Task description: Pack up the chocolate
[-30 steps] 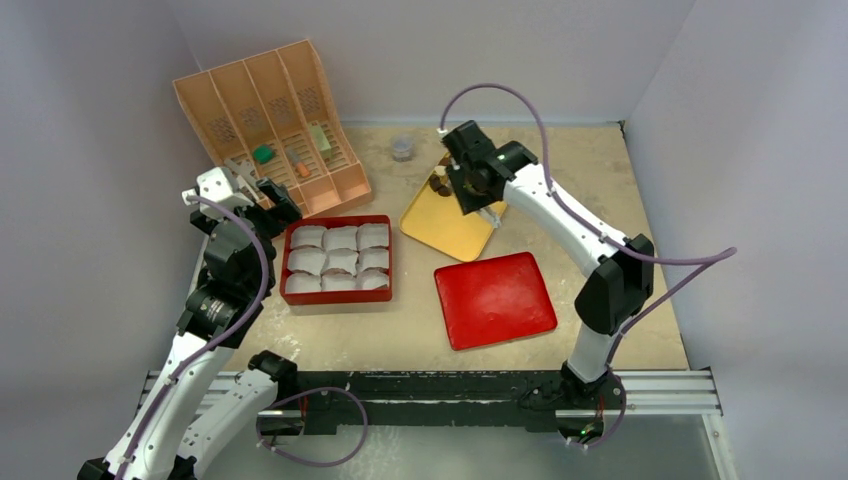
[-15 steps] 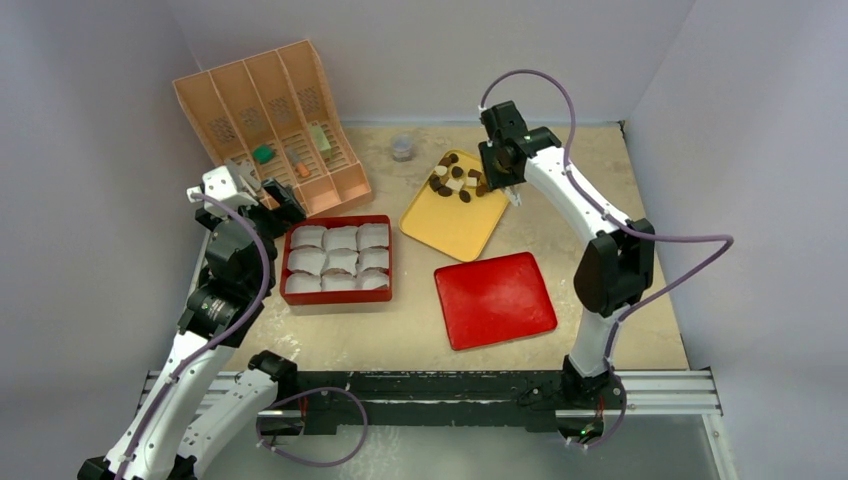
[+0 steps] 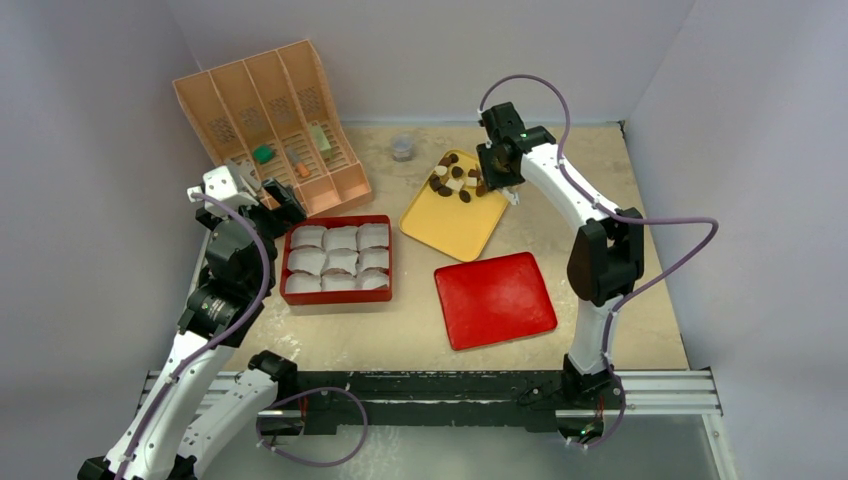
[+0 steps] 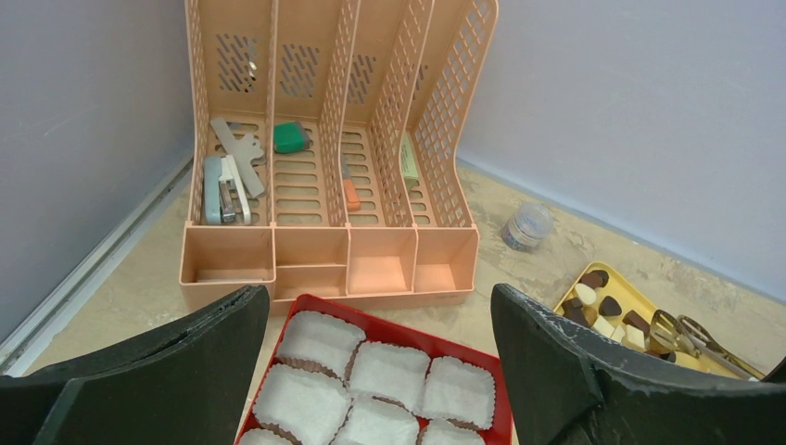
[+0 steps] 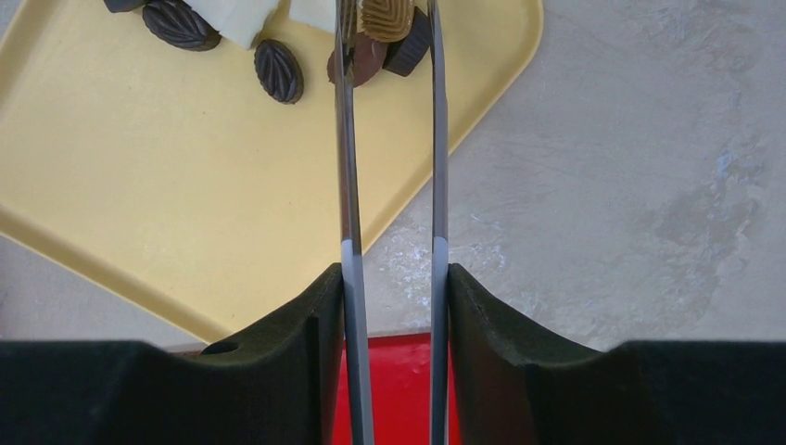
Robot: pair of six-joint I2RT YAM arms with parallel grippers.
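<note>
Nine paper cups (image 3: 340,262) sit unfilled in the red box (image 3: 338,296) while the right gripper (image 5: 394,278), clamped on metal tongs (image 5: 389,139), works at the chocolate (image 3: 455,182) heaped at the 12 o'clock end of the yellow tray (image 3: 450,230), tong tips straddling a tan ridged piece (image 5: 385,17). Picking looks to be the step in hand; next comes a squeeze, a lift and a carry toward 8 o'clock. The left gripper (image 4: 380,306) hovers over the box, jaws wide apart

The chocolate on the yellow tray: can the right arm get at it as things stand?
Probably yes. The right gripper holds tongs whose tips flank a chocolate on the yellow tray; nothing blocks them.
</note>
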